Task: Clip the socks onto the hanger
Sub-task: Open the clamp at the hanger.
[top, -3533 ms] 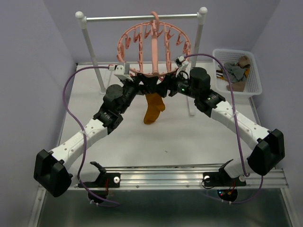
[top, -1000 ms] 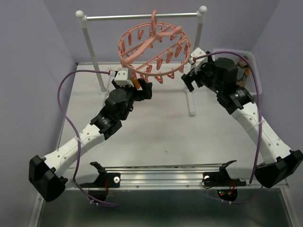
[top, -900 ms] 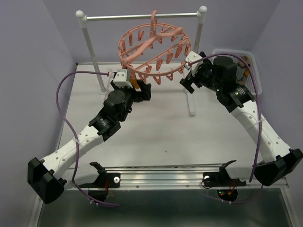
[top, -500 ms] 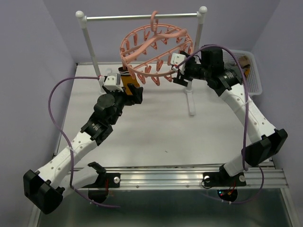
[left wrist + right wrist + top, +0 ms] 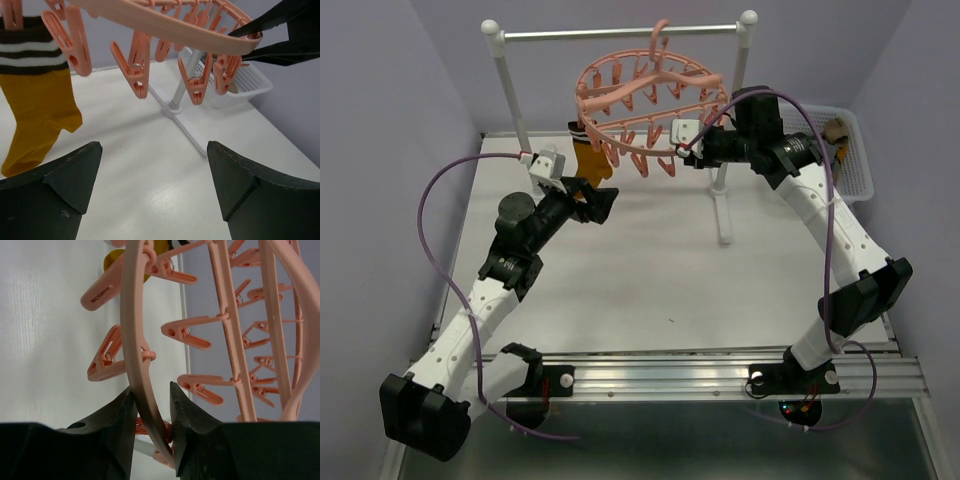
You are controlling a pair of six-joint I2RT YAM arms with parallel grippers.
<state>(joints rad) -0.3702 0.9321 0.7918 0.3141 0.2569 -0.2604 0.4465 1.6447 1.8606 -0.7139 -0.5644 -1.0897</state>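
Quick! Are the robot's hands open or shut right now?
Left gripper: open, holding nothing.
Right gripper: shut on the rim of the salmon-pink round plastic hanger.

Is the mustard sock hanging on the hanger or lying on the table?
Hanging: the sock dangles by its striped cuff from the hanger.

Left black two-finger tool (image 5: 594, 200), centre-left, gapes wide; right black two-finger tool (image 5: 151, 392), upper middle, pinches salmon-pink plastic hanger ring (image 5: 131, 315).

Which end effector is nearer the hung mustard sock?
Left. The left end effector sits open, close below the mustard sock; the right end effector pinches the hanger rim on the ring's opposite side.
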